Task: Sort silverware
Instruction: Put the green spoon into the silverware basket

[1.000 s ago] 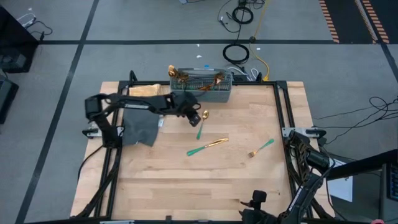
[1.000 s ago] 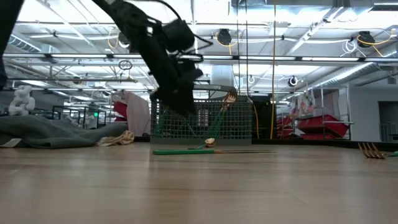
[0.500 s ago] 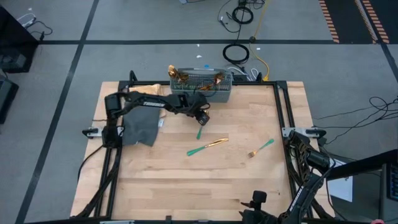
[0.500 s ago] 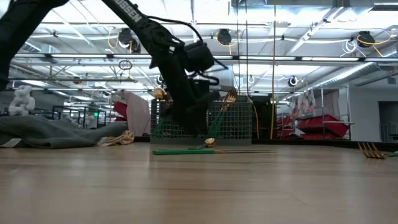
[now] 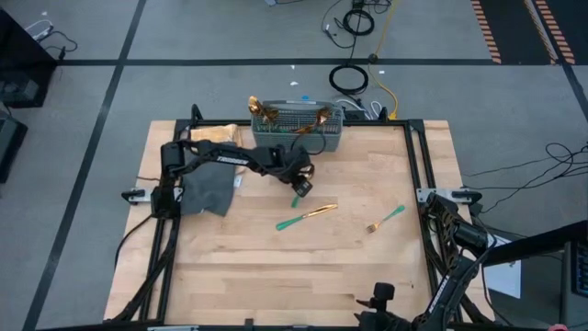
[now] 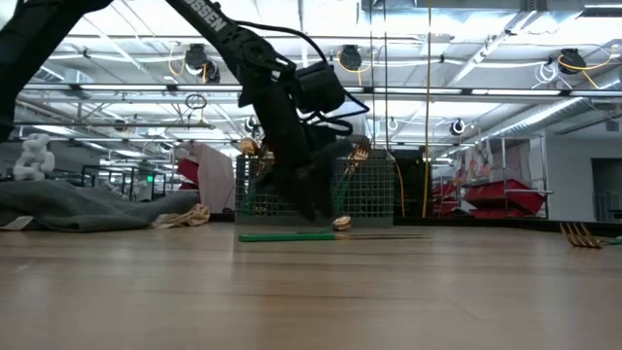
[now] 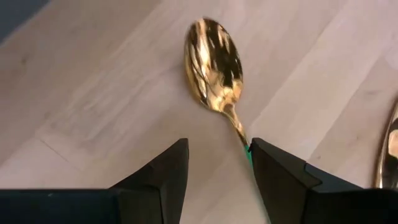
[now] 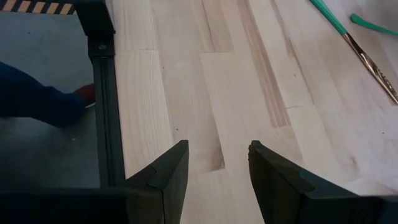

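Note:
My left gripper (image 5: 299, 184) hangs open, pointing down, low over a spoon (image 5: 295, 199) that lies flat on the table. In the left wrist view the gold bowl (image 7: 211, 62) lies ahead of the fingers. The teal handle starts right beside one finger (image 7: 280, 180); whether they touch I cannot tell. A knife (image 5: 306, 217) and a fork (image 5: 386, 218) lie flat toward the near right. More silverware stands in the grey mesh basket (image 5: 297, 124). My right gripper (image 8: 217, 168) waits open at the near edge (image 5: 377, 299).
The basket stands at the table's far edge, just beyond my left gripper. A dark grey cloth (image 5: 207, 188) lies to its left. The right wrist view shows the knife (image 8: 367, 56), the black table frame (image 8: 102, 93) and a person's blue-clad limb (image 8: 37, 102) on the floor.
My left gripper has moved toward the table's right and near edges and come down over the spoon, whose bowl it now covers in the high view. The spoon's bowl has shifted slightly to the right; the knife and fork lie where they were.

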